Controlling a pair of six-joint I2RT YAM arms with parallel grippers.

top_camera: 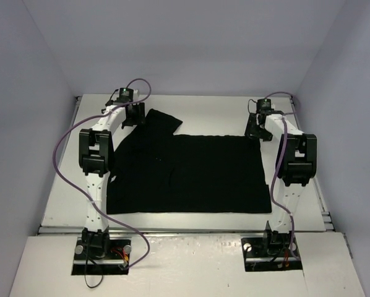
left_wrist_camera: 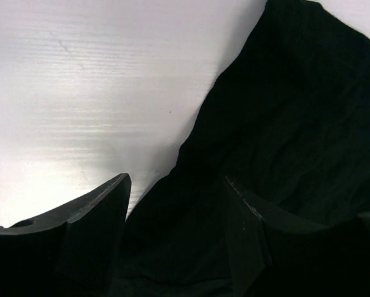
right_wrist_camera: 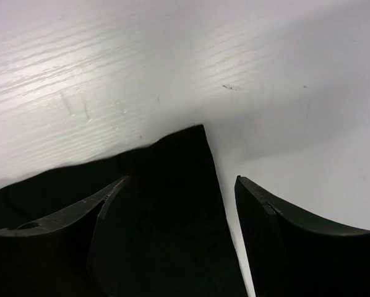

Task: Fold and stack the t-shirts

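Note:
One black t-shirt (top_camera: 185,173) lies spread flat on the white table, a sleeve (top_camera: 163,120) sticking out at the far left. My left gripper (top_camera: 132,117) hovers at the shirt's far-left part beside that sleeve. In the left wrist view the left gripper (left_wrist_camera: 176,185) is open, and the shirt's edge (left_wrist_camera: 284,124) runs between its fingers (left_wrist_camera: 104,210). My right gripper (top_camera: 256,130) is at the shirt's far-right corner. In the right wrist view the right gripper (right_wrist_camera: 180,182) is open too, astride that pointed corner (right_wrist_camera: 185,167). Neither is closed on the cloth.
The white table (top_camera: 210,111) is boxed in by pale walls at the back and on both sides. Purple cables (top_camera: 61,161) loop off both arms. The arm bases (top_camera: 101,244) stand at the near edge, on a lower white board.

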